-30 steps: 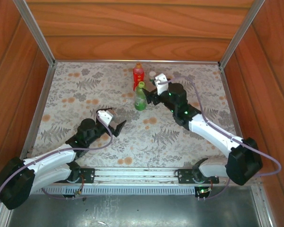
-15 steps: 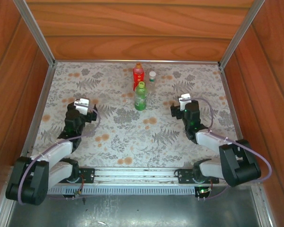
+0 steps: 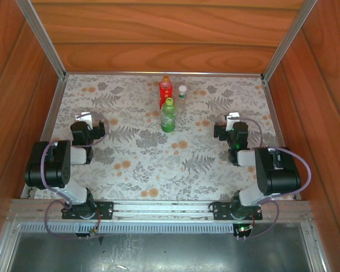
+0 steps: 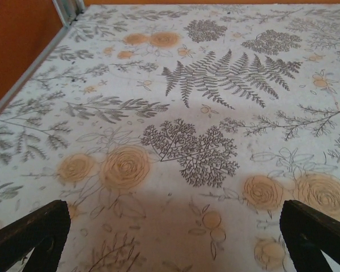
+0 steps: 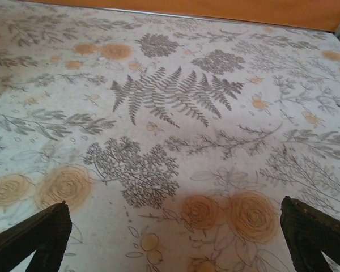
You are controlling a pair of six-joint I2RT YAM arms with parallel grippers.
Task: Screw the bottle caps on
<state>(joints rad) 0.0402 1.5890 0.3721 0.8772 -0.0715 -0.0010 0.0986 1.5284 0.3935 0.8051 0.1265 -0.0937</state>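
**Top view.** The surface (image 3: 130, 170) was covered in floral cloth and walled in wood. Three bottles stood upright, grouped at the far middle.
- The red bottle (image 3: 165, 93) had the orange cap (image 3: 166, 79) on its neck.
- The green bottle (image 3: 168, 120) stood just in front of it, with the yellow-green cap (image 3: 169, 101) on top.
- The clear bottle (image 3: 182, 98) stood just right of the red one, with the white cap (image 3: 182, 89) on top.

The left pincer (image 3: 93, 129) sat near the left edge and the right pincer (image 3: 225, 130) near the right edge. Both arms were folded close to their bases, well apart from the bottles.

**Left wrist view.** The fingers (image 4: 34, 235) were spread wide at the lower corners. Bare cloth lay between them and nothing was held.

**Right wrist view.** The fingers (image 5: 34, 235) were likewise spread wide over bare cloth, holding nothing.

**Status.** Every cap sat on a bottle. The task was judged finished, or very nearly so. How tightly each cap was screwed could not be told, so at most a tightness check remained.
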